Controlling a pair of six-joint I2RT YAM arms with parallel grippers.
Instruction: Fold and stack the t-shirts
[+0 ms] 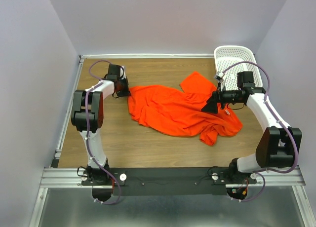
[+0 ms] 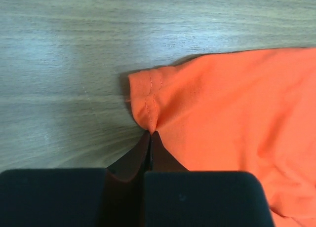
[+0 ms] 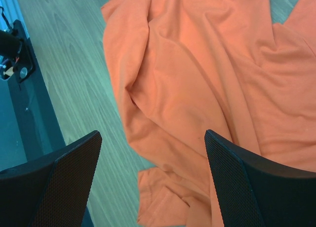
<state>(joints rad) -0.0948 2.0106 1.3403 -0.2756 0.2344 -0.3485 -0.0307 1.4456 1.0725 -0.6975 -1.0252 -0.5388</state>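
Note:
A bright orange t-shirt (image 1: 177, 111) lies crumpled across the middle of the wooden table. My left gripper (image 1: 122, 91) sits at its far left edge. In the left wrist view the jaws are pressed together, and my left gripper (image 2: 149, 134) pinches a stitched hem corner of the t-shirt (image 2: 232, 103). My right gripper (image 1: 211, 104) hovers over the shirt's right side. In the right wrist view its fingers (image 3: 74, 163) stand wide apart above the rumpled t-shirt (image 3: 197, 79), with nothing between them.
A white perforated basket (image 1: 236, 56) stands at the back right corner, just behind the right arm. Purple walls close in on three sides. The black rail (image 1: 168, 175) with the arm bases runs along the near edge.

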